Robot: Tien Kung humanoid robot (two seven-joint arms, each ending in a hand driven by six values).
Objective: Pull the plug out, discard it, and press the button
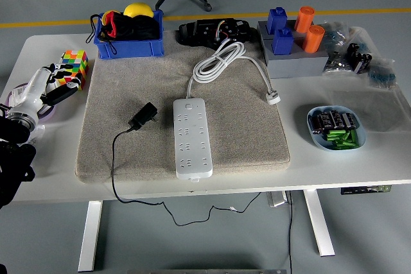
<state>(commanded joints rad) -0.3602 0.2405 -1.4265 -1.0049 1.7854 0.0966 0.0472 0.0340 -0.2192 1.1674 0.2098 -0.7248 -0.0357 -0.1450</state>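
The black plug (144, 115) already lay loose on the mat (244, 133), at nine o'clock from the power strip (192, 137), so only the button press looked left. The left robot hand (50, 83) hung relaxed and empty at the surface's (359, 165) left edge. A blue bin (128, 47) held toys; a bowl (336, 128) held batteries.

Can't make out any readable text, labels or numbers anywhere, not even on the power strip (192, 137).
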